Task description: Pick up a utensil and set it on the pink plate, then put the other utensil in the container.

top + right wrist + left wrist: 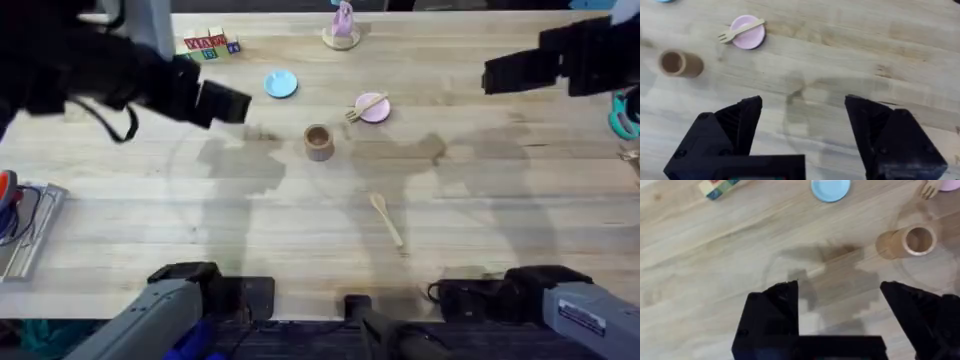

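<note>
Both claws, left (840,315) and right (802,135), hang wide open and empty above the wooden surface (480,210). The light blue plate (281,84) lies near the pink plate (375,109), which carries the fork (364,107). The container (319,142) stands between them, nearer the arms' bases. The spoon (386,219) lies apart, unobstructed.

Even, bright light from above; soft arm shadows cross the worktop (300,220) centre; raised arms appear dark and blurred.
</note>
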Tool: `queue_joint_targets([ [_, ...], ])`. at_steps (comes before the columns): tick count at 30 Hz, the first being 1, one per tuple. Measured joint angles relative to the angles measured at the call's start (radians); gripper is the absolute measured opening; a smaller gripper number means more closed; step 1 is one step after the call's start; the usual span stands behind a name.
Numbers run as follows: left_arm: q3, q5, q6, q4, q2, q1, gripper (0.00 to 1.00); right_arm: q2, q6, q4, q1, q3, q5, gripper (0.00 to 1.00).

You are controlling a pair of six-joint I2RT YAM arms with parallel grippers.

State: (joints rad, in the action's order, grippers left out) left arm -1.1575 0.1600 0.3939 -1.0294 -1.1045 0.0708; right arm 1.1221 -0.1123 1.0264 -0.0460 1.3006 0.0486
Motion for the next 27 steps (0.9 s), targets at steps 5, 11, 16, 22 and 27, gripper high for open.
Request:
queue_joint_targets([
  [5, 0.057, 0.0, 0.0, -0.007, 0.036, 0.091, 0.993, 0.0, 0.0, 0.05, -0.067, 0.0, 0.0, 0.996],
  [11, 0.065, 0.0, 0.0, -0.003, 0.036, 0.168, 0.993, 0.0, 0.076, 0.102, -0.162, 0.0, 0.0, 0.996],
  [16, 0.065, -0.005, 0.0, 0.002, 0.036, 0.212, 0.993, 0.0, 0.15, 0.112, -0.238, 0.0, 0.001, 0.995],
  [22, 0.065, -0.007, 0.0, 0.004, 0.036, 0.218, 0.993, 0.0, 0.174, 0.11, -0.268, 0.0, 0.001, 0.996],
  [27, 0.065, -0.007, 0.0, 0.004, 0.036, 0.218, 0.993, 0.0, 0.184, 0.132, -0.281, 0.0, 0.001, 0.996],
])
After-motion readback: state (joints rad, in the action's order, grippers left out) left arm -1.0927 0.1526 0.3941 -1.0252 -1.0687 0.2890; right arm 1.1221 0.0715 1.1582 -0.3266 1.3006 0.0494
